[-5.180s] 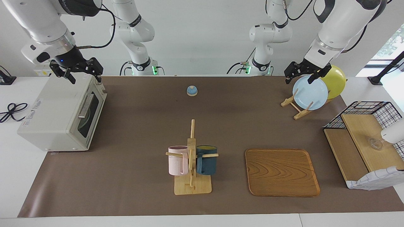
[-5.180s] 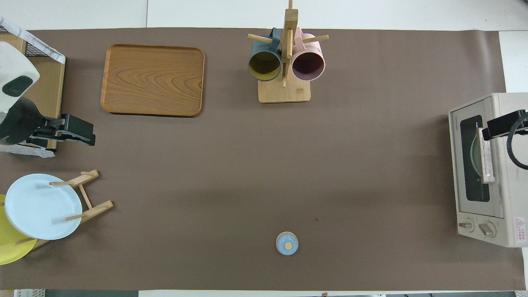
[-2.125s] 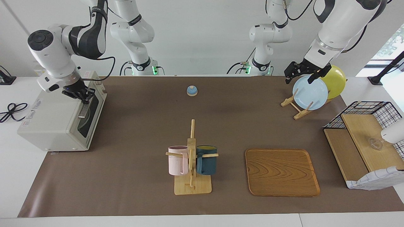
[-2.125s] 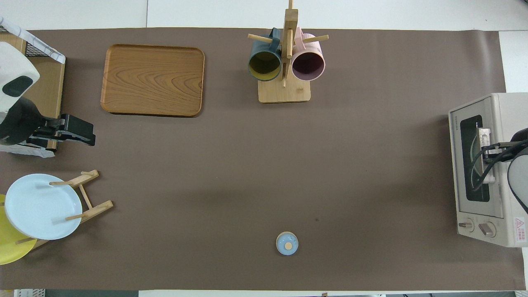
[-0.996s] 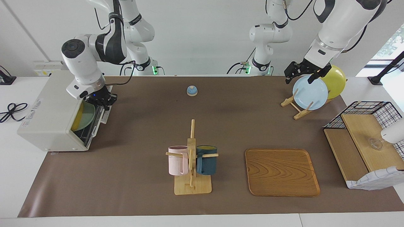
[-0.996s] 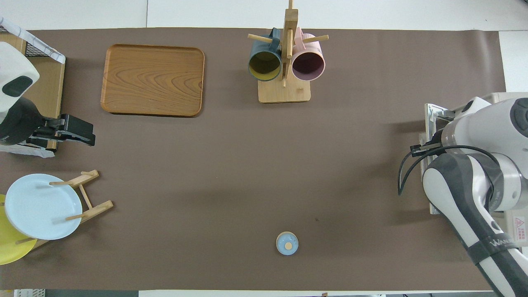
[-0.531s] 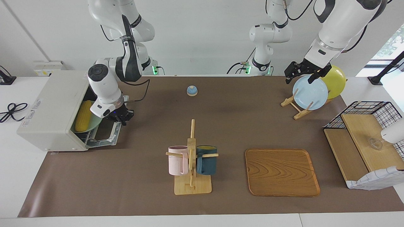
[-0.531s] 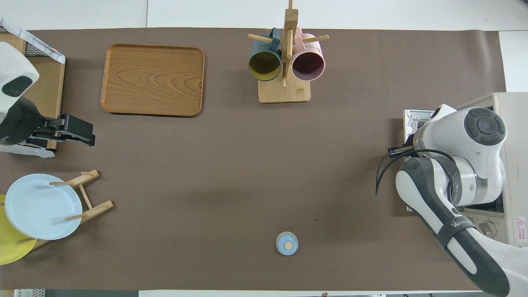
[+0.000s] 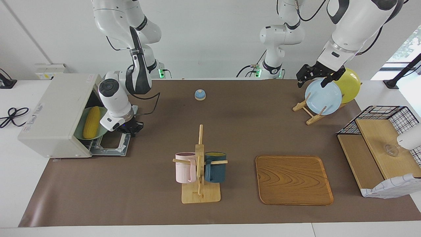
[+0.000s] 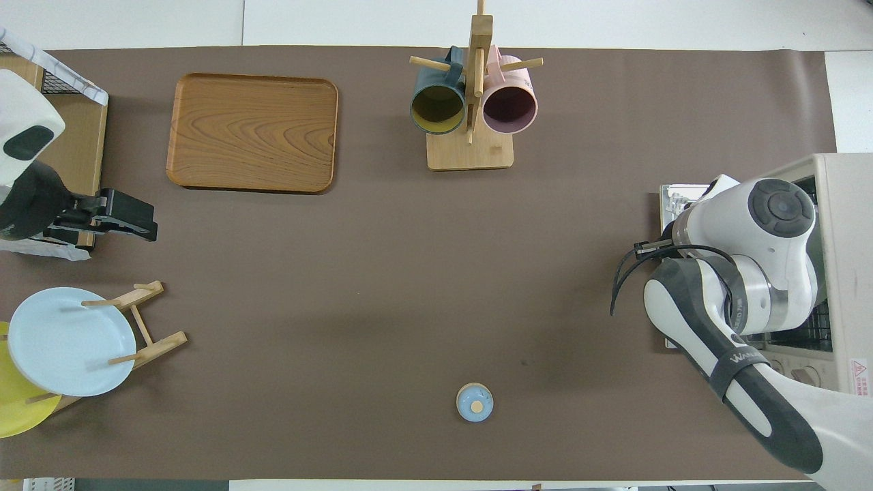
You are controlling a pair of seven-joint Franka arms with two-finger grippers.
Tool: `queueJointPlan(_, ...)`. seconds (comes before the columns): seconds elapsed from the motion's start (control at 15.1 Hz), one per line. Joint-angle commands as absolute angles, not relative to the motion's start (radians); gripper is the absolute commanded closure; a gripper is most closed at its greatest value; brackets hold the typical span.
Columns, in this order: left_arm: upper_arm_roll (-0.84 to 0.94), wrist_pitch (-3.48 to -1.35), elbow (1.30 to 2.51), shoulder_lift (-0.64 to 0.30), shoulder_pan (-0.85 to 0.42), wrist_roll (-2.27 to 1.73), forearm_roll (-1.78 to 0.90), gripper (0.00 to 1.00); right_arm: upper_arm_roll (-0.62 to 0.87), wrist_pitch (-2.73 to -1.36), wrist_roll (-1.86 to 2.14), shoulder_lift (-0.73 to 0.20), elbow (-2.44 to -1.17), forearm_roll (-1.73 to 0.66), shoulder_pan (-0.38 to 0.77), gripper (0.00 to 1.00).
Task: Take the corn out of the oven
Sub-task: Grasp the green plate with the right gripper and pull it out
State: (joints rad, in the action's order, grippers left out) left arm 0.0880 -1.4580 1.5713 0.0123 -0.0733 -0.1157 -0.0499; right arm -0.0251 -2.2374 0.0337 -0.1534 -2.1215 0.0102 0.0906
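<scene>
Right hand [image 9: 131, 127] down at handle of oven [image 9: 56, 113] door, grip state not discernible, door now swung fully flat onto tabletop [image 9: 158, 204]; beside it, corn [image 9: 91, 122] exposed on green plate [image 9: 80, 132] inside, retrieval pending; left hand [image 9: 314, 76] waiting, open, over plate rack [image 9: 307, 110].

One oven [image 9: 54, 113], one corn cob [image 9: 91, 122] on one green plate [image 9: 79, 131] inside it. Two mugs (one pink [image 9: 185, 167], one dark blue [image 9: 215, 166]) hang on one mug stand [image 9: 200, 184]. Two plates, pale blue [image 9: 323, 97] and yellow [image 9: 350, 84], on one plate rack [image 9: 307, 112]. One wooden tray [image 9: 293, 179], one small blue bell [image 9: 200, 94], one wire basket [image 9: 381, 120]. Two robot hands: left hand [image 9: 312, 76], right hand [image 9: 131, 127].
</scene>
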Motion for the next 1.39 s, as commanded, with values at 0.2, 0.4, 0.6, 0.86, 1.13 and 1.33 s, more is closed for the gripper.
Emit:
queueJointPlan(0.2,0.086,-1.468,1.585,0.028,-0.075,-0.114,-0.034,0.00,-0.041,-2.033,0.028,-0.091,-2.037,-0.022,0.081,0.41)
queueJointPlan(0.4,0.086,-1.468,1.585,0.028,-0.075,-0.112,-0.034,0.00,-0.045,-1.965,0.032,-0.051,-2.037,0.094,0.074,0.36)
queueJointPlan(0.6,0.086,-1.468,1.585,0.029,-0.075,-0.112,-0.034,0.00,-0.044,-1.968,0.032,-0.043,-2.055,0.199,0.065,0.41)
queueJointPlan(0.86,0.084,-1.479,1.585,0.028,-0.074,-0.109,-0.031,0.00,-0.044,-2.054,0.087,-0.018,-2.137,0.202,0.015,0.54)
queueJointPlan(1.13,0.086,-1.508,1.585,0.026,-0.074,-0.115,-0.029,0.00,-0.044,-2.077,0.138,-0.011,-2.161,0.236,-0.014,0.59)
queueJointPlan(1.33,0.084,-1.511,1.585,0.026,-0.072,-0.114,-0.031,0.00,-0.044,-2.127,0.140,-0.008,-2.192,0.236,-0.028,0.59)
